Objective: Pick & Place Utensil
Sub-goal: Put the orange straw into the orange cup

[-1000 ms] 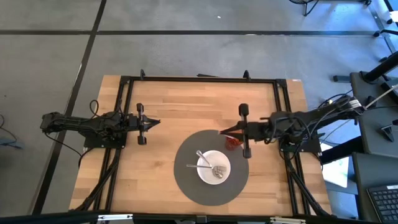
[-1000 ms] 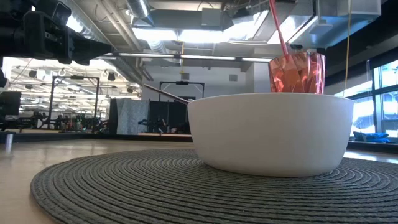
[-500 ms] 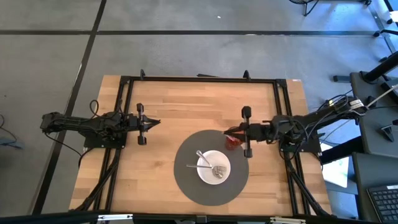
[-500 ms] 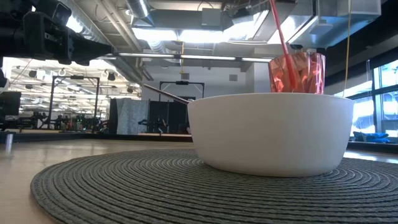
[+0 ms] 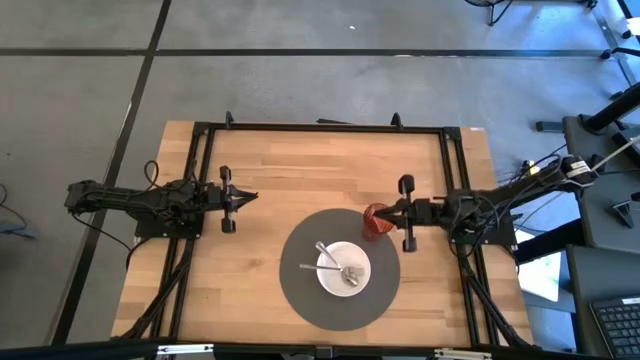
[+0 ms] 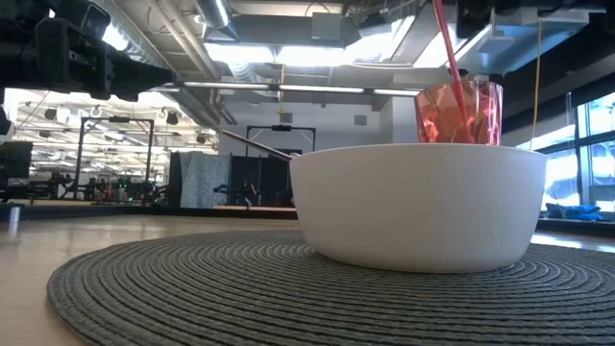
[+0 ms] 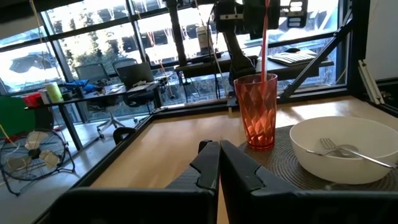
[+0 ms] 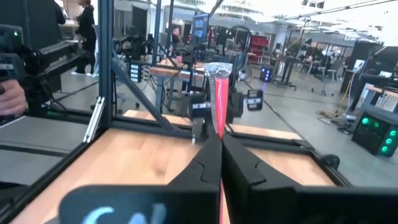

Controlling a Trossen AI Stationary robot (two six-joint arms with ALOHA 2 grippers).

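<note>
1. Right gripper (image 5: 388, 214): fingers pinching a thin red utensil (image 8: 218, 99), its shaft rising between the pads, its lower end inside the red cup (image 5: 375, 222).
2. Left gripper (image 5: 247, 197): fingers pressed together, empty, waiting well apart.
3. Utensil looks light, stiff and probably slick; mid-shaft grip suits.
4. Bowl (image 5: 343, 267) holds metal cutlery (image 5: 330, 262).

Grey concrete floor (image 5: 300, 90) spreads around the wooden table (image 5: 300, 170), crossed by dark seams. Overhead, silver ducts (image 6: 288, 29) and bright ceiling lights (image 6: 259, 55) run across an open workshop. Tall windows (image 7: 93, 37) let in daylight behind a desk with office chairs (image 7: 140, 78), and a small fan (image 7: 28, 152) stands on the floor.
</note>
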